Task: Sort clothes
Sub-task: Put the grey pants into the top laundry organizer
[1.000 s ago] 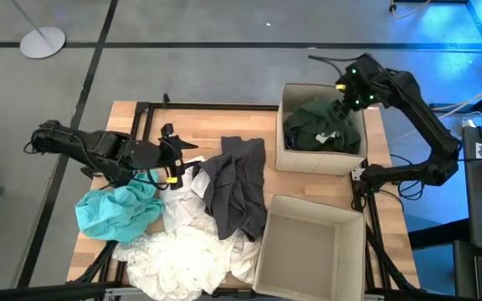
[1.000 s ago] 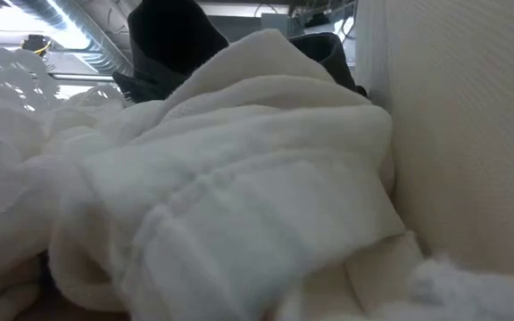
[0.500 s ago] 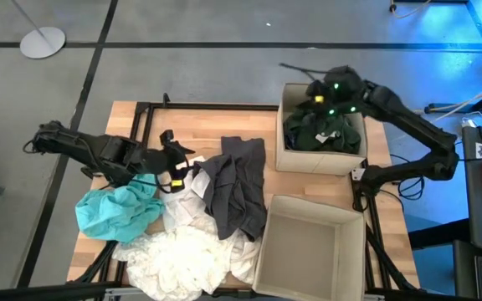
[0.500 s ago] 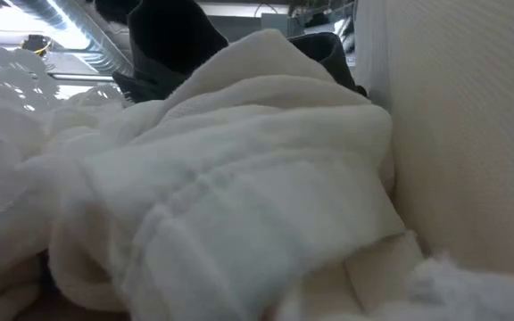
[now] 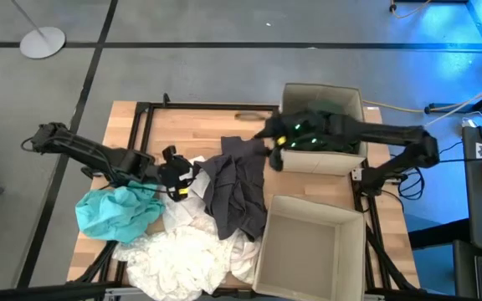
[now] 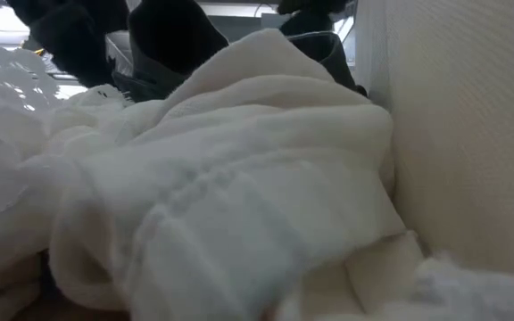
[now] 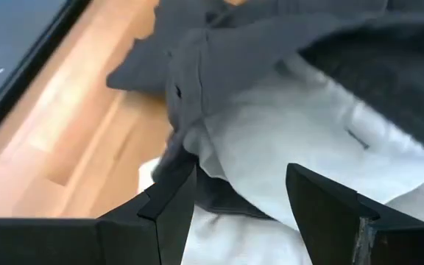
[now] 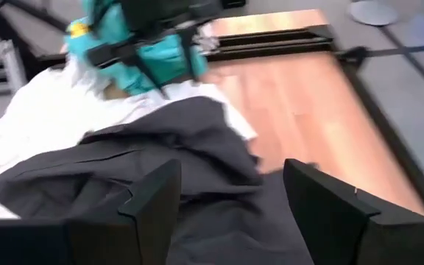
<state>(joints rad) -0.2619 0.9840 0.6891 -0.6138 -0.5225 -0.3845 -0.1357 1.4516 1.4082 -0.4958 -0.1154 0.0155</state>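
A heap of clothes lies on the wooden table: a teal garment, white and cream ones and a dark grey one draped over them. A dark green garment lies in the far cardboard box. My left gripper is open at the heap's left side, its fingers either side of a white fold under the grey garment's edge. My right gripper is open high above the grey garment's far end. The white clothes fill the low view.
An empty cardboard box stands at the near right, beside the heap; its wall fills the right of the low view. Bare wood lies along the far left of the table. A black frame rail runs there.
My right gripper has left the far box, swinging toward the table's left to high above the grey garment's far end. My left gripper has come down, closer into the heap. The clothes have stayed where they were.
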